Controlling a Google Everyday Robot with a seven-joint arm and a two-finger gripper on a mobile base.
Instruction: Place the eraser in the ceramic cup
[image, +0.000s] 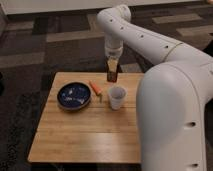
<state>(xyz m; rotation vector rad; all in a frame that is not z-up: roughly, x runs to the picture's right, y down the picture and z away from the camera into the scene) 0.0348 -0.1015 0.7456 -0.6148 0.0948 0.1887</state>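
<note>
My fingers (112, 67) are clenched on the eraser (112, 75), which hangs upright from them above the far edge of the bench (85, 135), clear of the wood as far as I can judge. So the picking up is done; the placing is left. The ceramic cup (117, 97) stands near, a little toward the near edge and to the right side, and I think it is empty. My arm comes from the right, bends high over the bench, and the wrist points straight down. The blue bowl (74, 96) and an orange stick (95, 88) lie beside the cup.
</note>
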